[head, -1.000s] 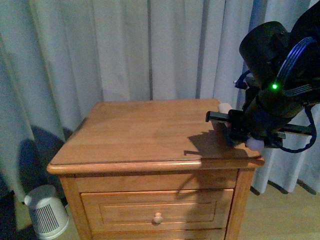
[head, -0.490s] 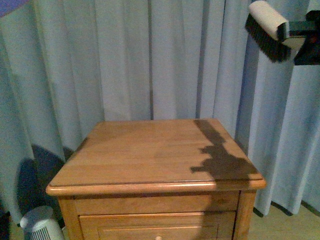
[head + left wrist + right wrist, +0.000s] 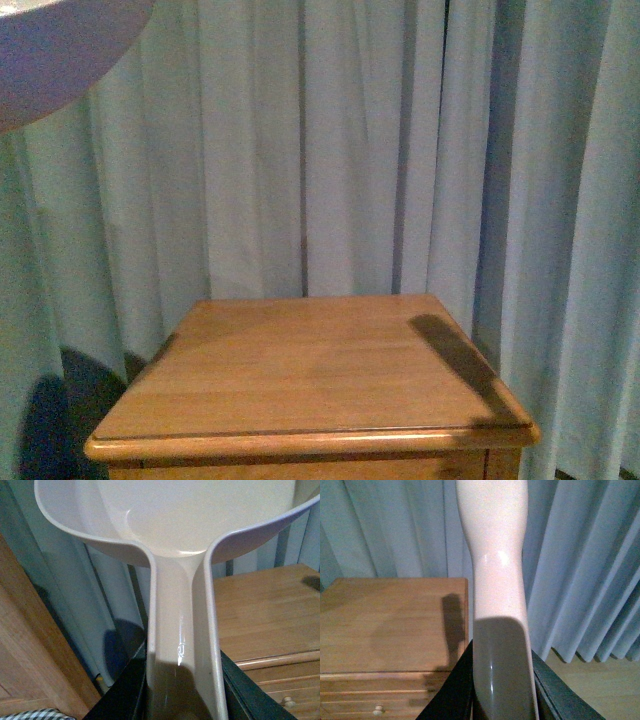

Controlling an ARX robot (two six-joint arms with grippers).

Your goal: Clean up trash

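1. Trash: not seen in any view. No white wad shows on the worktop point(image 3: 300, 370), only wood and a slanting shadow, and none shows in the visible part of the dustpan point(image 3: 165, 515) bowl. Risk: the wad lies on the floor beside the worktop or in the hidden part of the bowl, and is missed or lost
2. Left gripper point(image 3: 182, 695): closed on the dustpan's handle, a dark jaw on either side; pan held high, above and left of the worktop. Risk: the glossy handle twists in the grasp, the bowl tips, and anything inside spills
3. Right gripper point(image 3: 502, 695): closed on a pale handle point(image 3: 492, 555), raised beside the worktop's right edge; its far end is out of frame. Risk: the unseen end catches the curtain point(image 3: 350, 150) behind the worktop
4. Both tools: almost wholly outside the front view. Risk: lowered toward the worktop unseen, they strike its edge or each other
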